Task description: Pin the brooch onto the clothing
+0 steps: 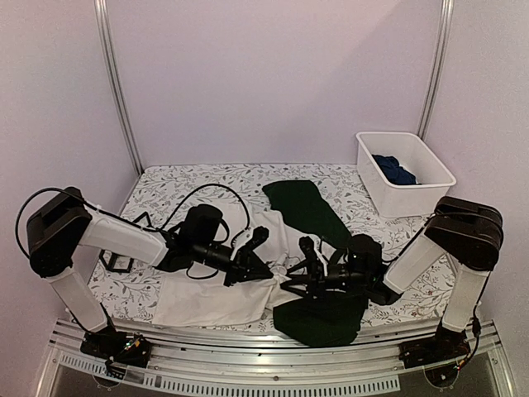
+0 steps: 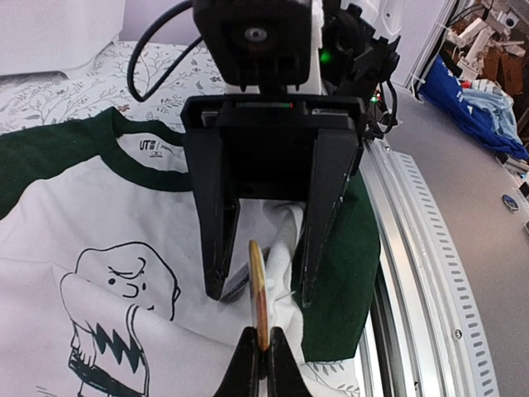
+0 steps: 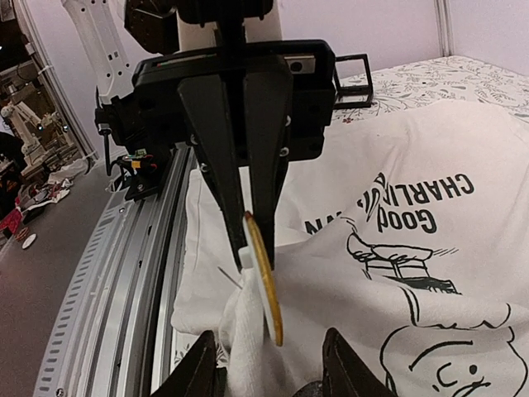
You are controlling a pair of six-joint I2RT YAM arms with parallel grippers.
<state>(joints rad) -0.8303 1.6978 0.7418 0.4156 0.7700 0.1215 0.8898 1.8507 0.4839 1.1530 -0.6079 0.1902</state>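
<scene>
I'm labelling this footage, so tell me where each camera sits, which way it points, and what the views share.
Top external: above and behind the arm bases, looking down on the table; both arms show, meeting over the T-shirt.
Left wrist: on the left arm, facing the open right gripper; its own left gripper shows, shut on the brooch.
Right wrist: on the right arm, facing back at the left gripper; its own fingers show, flanking bunched fabric.
Shared: both wrist views show the brooch edge-on and the printed T-shirt.
</scene>
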